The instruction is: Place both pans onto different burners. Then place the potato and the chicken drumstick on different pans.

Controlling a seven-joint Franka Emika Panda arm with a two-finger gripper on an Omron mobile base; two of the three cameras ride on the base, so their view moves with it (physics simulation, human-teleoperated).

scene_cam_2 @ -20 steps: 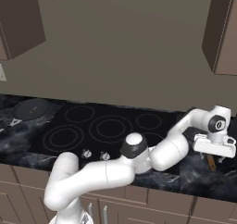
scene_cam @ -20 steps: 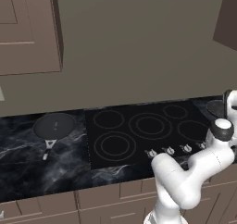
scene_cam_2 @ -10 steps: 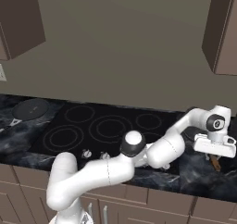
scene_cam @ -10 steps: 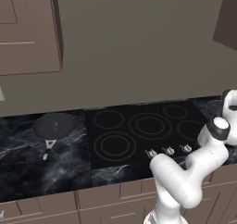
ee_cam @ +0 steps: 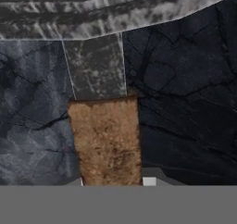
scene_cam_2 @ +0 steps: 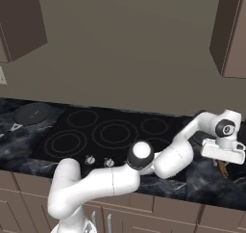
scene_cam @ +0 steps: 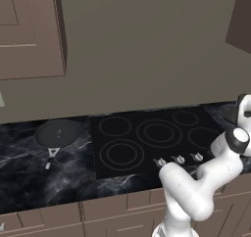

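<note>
Black glass makes up the cooktop (scene_cam: 157, 138) in the left base view, its ringed burners (scene_cam: 158, 132) all bare. One black pan (scene_cam: 59, 133) sits well left of it on the marble counter (scene_cam: 29, 177), short handle toward the front edge.

From the right base camera, the arm stretches far right, and the gripper (scene_cam_2: 223, 156) hangs low over the counter beside the cooktop, just above a brown wooden handle (scene_cam_2: 222, 169).

Along the hand camera, that wooden handle (ee_cam: 107, 142) runs up from between the finger tips into a grey metal neck (ee_cam: 95, 66) and the second pan's rim (ee_cam: 115, 15). The jaws are closed on the wood. A pan is rigid and front-heavy, I judge, so a hold this far back may let it sag or twist; the rough wood should resist slipping.
</note>
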